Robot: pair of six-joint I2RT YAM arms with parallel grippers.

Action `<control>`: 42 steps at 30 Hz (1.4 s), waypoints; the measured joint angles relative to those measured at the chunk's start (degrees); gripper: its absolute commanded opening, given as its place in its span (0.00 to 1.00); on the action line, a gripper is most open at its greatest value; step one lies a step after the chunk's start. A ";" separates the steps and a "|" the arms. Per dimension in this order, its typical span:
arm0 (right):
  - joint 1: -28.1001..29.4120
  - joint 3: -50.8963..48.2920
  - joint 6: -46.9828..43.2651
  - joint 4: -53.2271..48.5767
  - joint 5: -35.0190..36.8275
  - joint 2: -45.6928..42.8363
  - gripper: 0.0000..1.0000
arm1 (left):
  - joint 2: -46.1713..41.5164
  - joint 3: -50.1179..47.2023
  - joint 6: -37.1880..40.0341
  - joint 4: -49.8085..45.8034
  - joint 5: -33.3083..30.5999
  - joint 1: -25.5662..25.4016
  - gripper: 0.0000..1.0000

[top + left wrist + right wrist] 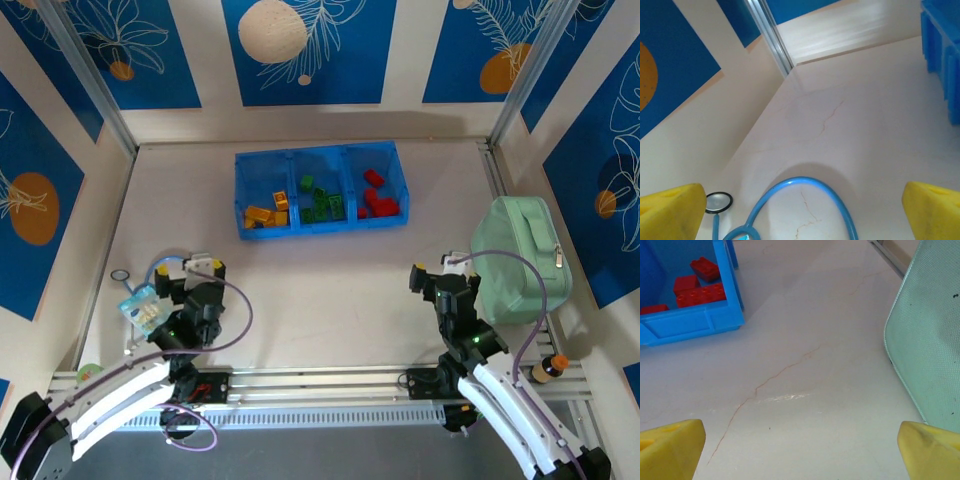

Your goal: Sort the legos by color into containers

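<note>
Legos (322, 205) lie sorted in the blue tray (262, 172), well apart from both tools. At the near edge of the table (320, 300), the left tool (190, 265) and the right tool (432, 268) stand wide open, holding nothing. A stethoscope (805, 182) lies by the left one (a mint pouch (520, 260) by the right). Toward the far edge, the tray has yellow-orange bricks (265, 213) left, green bricks (325, 208) middle, red bricks (700, 294) right.

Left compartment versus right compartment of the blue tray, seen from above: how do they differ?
The left compartment holds yellow-orange bricks; the right compartment holds red bricks. The left compartment's bricks bunch in its near half, while the right compartment's reach farther toward the back wall. Both are oblong sections of one blue tray, each holding a single colour.
</note>
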 measured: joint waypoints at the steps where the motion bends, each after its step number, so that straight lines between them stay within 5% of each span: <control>1: -0.81 -0.13 -0.02 0.42 -0.33 0.07 0.99 | -1.14 -0.28 -0.28 -0.13 -0.42 0.04 1.00; 13: -9.66 -0.48 0.57 11.85 -6.21 10.40 0.99 | -4.04 -3.67 0.37 4.63 -0.61 3.93 1.00; 42: -10.29 0.37 -4.39 40.19 -6.80 36.92 0.99 | 18.14 -4.94 1.22 30.42 14.16 18.27 1.00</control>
